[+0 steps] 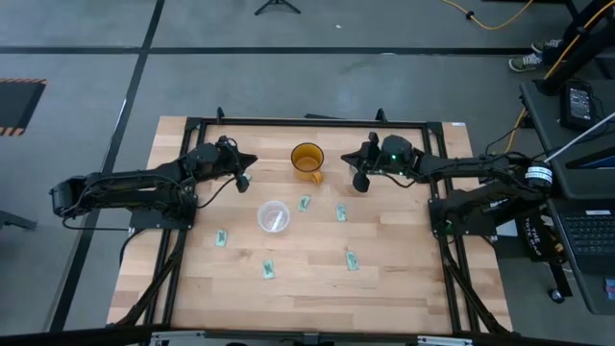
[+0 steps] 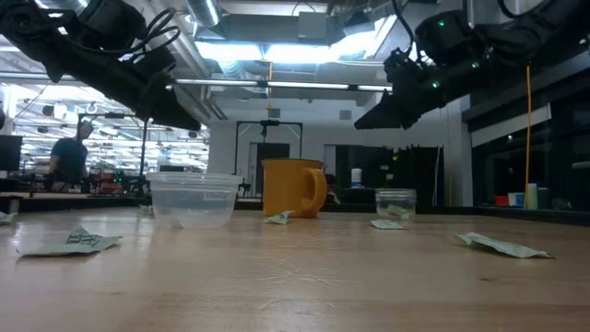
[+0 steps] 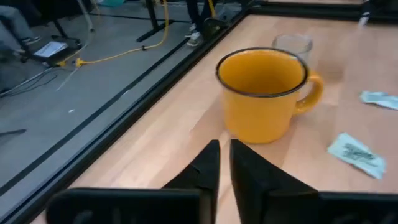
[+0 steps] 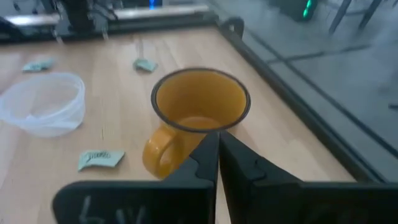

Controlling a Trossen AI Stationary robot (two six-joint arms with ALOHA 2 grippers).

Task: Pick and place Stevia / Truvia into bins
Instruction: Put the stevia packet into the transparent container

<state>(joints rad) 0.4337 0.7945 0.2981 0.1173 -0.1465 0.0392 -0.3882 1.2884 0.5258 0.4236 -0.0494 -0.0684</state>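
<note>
Yellow mug [image 1: 307, 160] sits just ahead of both closed, empty grippers, left [image 1: 247, 173] and right [image 1: 359, 177]; either could bump it reaching for packets [image 1: 305, 203].

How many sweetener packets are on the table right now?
6 visible: one by the left gripper; two beside the wide clear cup, at and; three nearer the front edge at. More may be hidden.

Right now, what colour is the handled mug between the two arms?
Amber-yellow, with a dark rim; the mug shows best in the left wrist view.
</note>
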